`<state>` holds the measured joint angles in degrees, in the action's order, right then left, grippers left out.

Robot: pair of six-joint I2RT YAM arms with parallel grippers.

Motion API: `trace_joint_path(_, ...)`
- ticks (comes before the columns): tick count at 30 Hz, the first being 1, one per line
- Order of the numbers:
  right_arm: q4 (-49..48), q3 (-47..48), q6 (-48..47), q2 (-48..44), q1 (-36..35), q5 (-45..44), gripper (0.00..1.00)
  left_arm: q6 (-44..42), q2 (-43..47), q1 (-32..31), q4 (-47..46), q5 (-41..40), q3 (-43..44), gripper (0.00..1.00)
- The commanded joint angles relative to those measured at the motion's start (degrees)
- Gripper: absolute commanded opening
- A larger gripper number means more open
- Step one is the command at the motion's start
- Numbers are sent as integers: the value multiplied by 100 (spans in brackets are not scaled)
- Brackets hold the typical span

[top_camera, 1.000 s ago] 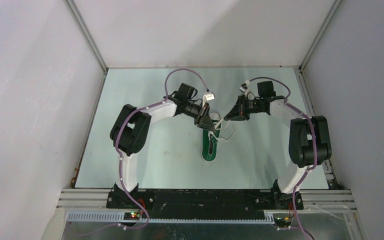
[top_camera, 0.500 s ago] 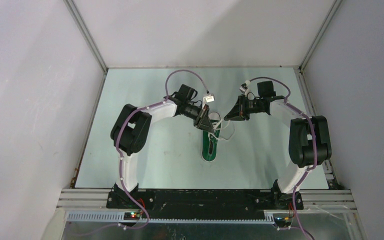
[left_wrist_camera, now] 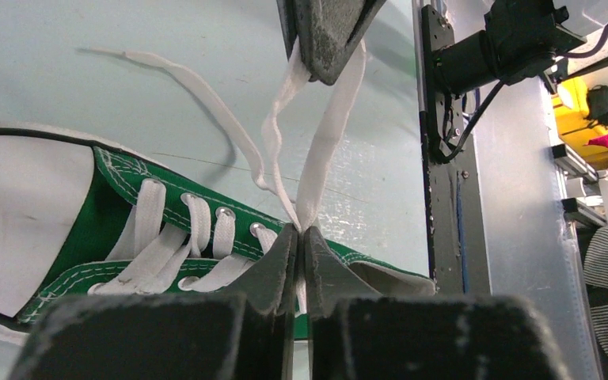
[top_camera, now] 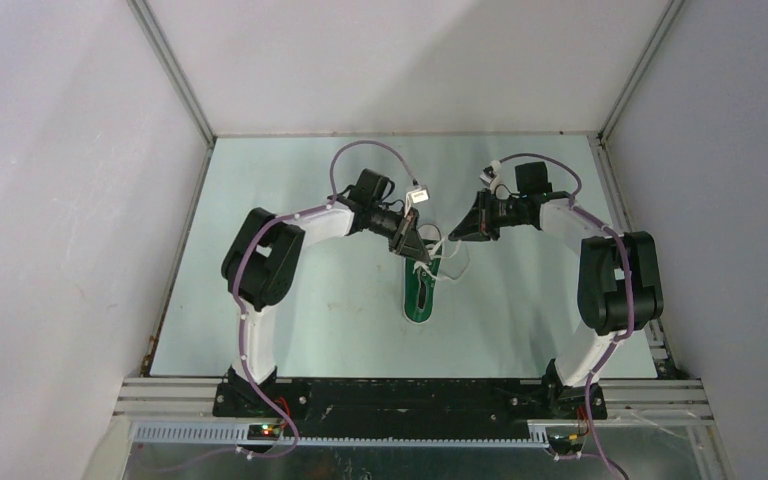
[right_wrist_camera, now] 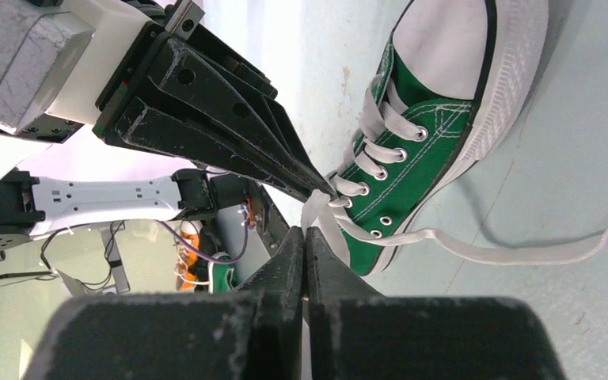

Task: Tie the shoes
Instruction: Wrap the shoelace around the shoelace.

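White-shelled arms [top_camera: 322, 217], black joints [top_camera: 260, 262], purple cables [top_camera: 364, 144], and a scuffed dark left gripper [left_wrist_camera: 299, 232].

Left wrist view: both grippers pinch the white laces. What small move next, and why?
Probably ease the right gripper away from the green canvas sneaker: it holds two flat white laces, one curving slack, while the left gripper pins them beside the top eyelets.

Toe of the green sneaker [left_wrist_camera: 99, 212] cut off by the left edge of the left wrist view; heel partly hidden behind the left gripper [left_wrist_camera: 301, 233]. White lace [right_wrist_camera: 522, 255] running off the right edge of the right wrist view. Overhead, lace paths too small to trace.
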<state>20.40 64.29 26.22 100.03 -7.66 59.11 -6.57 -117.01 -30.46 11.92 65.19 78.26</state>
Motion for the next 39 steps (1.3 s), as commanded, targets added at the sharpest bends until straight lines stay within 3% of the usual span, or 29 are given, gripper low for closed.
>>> trace_joint_path(1,32,199,-231,-173,67,-186,0,562,-7,31,-732,265,-186,3)
trace_joint_path(2,77,220,-319,-171,73,-227,0,739,-19,31,-873,270,-209,1)
trace_joint_path(10,288,381,-532,-232,566,-1002,34,1113,0,31,-1232,57,-490,0)
trace_joint_path(12,468,442,-838,-151,694,-1343,35,1333,-13,31,-1484,3,-595,0)
trace_joint_path(15,1220,600,-1518,-5,577,-2934,34,1674,22,31,-1850,-168,-826,0)
trace_joint_path(17,1446,597,-1728,132,392,-3443,31,1905,42,36,-2065,-264,-928,0)
trace_joint_path(25,1349,606,-1330,581,-253,-4305,40,2257,88,109,-2464,-406,-1145,0)
trace_joint_path(34,1621,1077,-1224,1288,-714,-5378,33,2385,117,110,-2663,-415,-1223,0)
trace_joint_path(37,1597,1218,-1227,1414,-798,-5491,16,2388,130,110,-2695,-339,-1225,0)
trace_joint_path(39,1580,1404,-1273,1470,-747,-5287,13,2395,140,110,-2719,-340,-1232,0)
